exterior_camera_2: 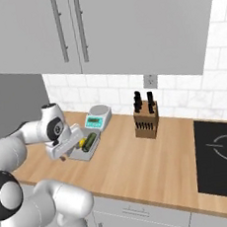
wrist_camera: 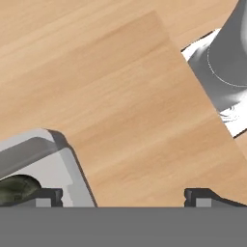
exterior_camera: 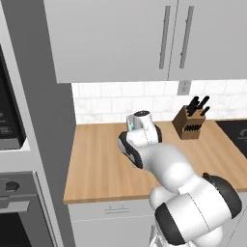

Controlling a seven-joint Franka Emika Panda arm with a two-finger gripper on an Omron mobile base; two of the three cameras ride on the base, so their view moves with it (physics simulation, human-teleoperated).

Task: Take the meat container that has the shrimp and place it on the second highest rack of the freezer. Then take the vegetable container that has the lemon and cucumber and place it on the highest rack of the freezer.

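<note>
The vegetable container (exterior_camera_2: 85, 152) is a shallow grey tray on the wooden counter, holding the dark green cucumber (exterior_camera_2: 90, 141) and the yellow lemon (exterior_camera_2: 82, 143). My gripper (exterior_camera_2: 65, 154) hangs open just above the tray's left end, pointing down. In the hand view the tray's corner (wrist_camera: 53, 161) and part of the cucumber (wrist_camera: 17, 188) sit at the lower left. One fingertip (wrist_camera: 48, 195) is over the tray, and the gripper (wrist_camera: 125, 198) holds nothing. The meat container, the shrimp, the freezer and its racks are out of view.
A kitchen scale (exterior_camera_2: 98, 116) stands just behind the tray, also seen as scale (wrist_camera: 226, 62). A knife block (exterior_camera_2: 146, 118) stands further right, and a black cooktop (exterior_camera_2: 221, 153) is set in the counter's right end. Wall cabinets (exterior_camera_2: 77, 30) hang overhead. An oven column (exterior_camera: 19, 193) stands left.
</note>
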